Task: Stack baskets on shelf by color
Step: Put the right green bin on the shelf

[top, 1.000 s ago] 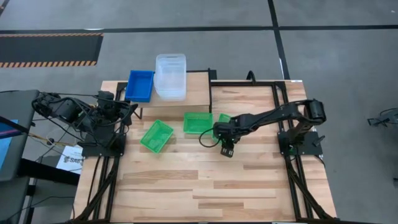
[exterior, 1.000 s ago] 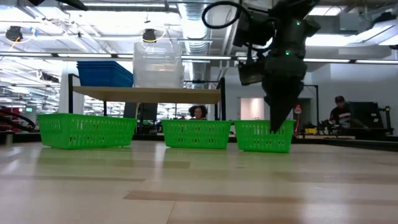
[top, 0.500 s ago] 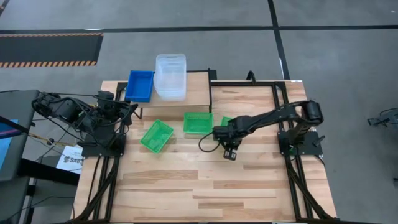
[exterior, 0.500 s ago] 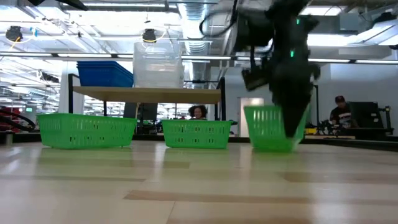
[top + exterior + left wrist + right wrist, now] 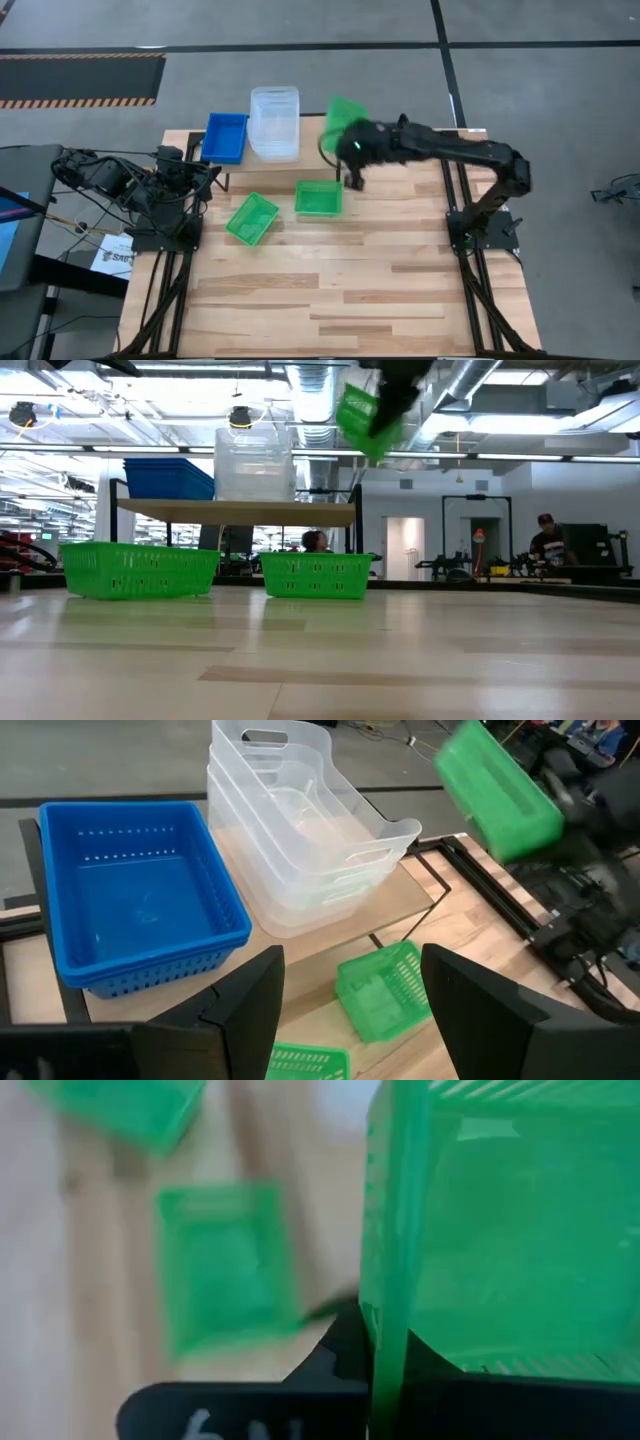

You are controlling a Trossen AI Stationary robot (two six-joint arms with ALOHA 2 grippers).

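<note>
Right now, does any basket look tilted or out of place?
Yes. The green basket held by the right gripper hangs in the air, steeply tilted, beside the clear stack on the shelf. On the table, one green basket lies askew, the other lies square.

Grey concrete floor [image 5: 560,110] crossed by dark lines, with a hazard-striped mat [image 5: 80,80]; exposed ducts [image 5: 310,390] and ceiling lamps [image 5: 238,415] overhead; a person [image 5: 545,540] sits at a far desk.

Three green baskets [image 5: 319,197], blue stack [image 5: 224,137], clear stack [image 5: 274,122]; light wood shelf [image 5: 320,135], black legs.
</note>
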